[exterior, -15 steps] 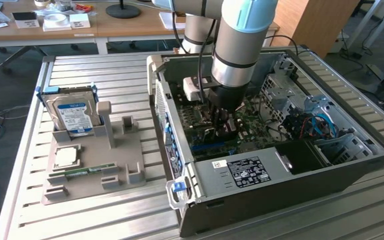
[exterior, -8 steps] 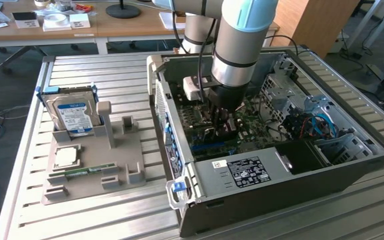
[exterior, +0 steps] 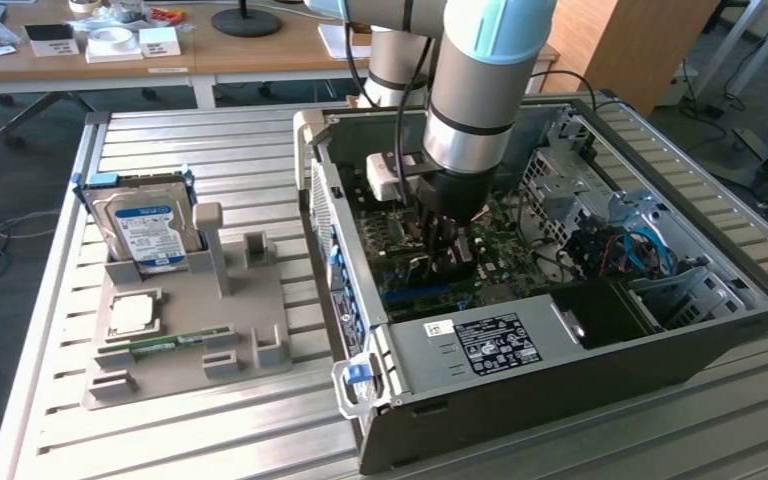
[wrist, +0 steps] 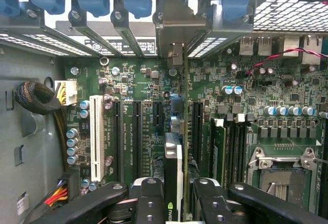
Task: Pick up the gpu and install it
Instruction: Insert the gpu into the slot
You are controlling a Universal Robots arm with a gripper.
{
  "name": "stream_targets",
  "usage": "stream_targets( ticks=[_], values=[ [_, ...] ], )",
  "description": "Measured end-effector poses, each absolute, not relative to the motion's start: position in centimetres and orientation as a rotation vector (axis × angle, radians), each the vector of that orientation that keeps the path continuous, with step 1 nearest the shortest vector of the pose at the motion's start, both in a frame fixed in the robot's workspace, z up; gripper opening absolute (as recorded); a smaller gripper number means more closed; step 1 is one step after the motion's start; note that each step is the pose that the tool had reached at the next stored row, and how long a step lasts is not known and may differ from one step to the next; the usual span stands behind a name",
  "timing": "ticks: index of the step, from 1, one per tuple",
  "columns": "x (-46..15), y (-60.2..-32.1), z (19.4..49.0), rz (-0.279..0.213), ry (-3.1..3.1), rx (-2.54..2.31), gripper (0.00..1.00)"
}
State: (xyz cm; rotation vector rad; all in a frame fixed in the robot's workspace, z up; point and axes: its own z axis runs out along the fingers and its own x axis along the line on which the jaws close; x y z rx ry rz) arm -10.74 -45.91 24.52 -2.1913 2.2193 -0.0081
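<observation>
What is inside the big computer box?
Inside the computer case a green motherboard lies flat. The gripper holds the gpu edge-on over its slots. The board beneath the card shows on both sides of it.

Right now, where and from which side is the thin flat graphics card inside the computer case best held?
By its upper long edge, from straight above, pinching both flat faces: the thin flat graphics card stands on edge over the green motherboard, leaving its lower edge free.

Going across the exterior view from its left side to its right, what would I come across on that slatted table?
Blue-labelled hard drive standing in the grey parts holder → open computer case, with the gripper down inside it holding the gpu → blue cables inside the case.
</observation>
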Motion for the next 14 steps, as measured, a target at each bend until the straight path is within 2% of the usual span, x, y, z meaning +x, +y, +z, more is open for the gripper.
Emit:
stream_targets(
  ticks=[14],
  values=[
    [-10.70, -45.91, 24.35, -0.008, 2.220, -2.191, 0.27]
  ],
)
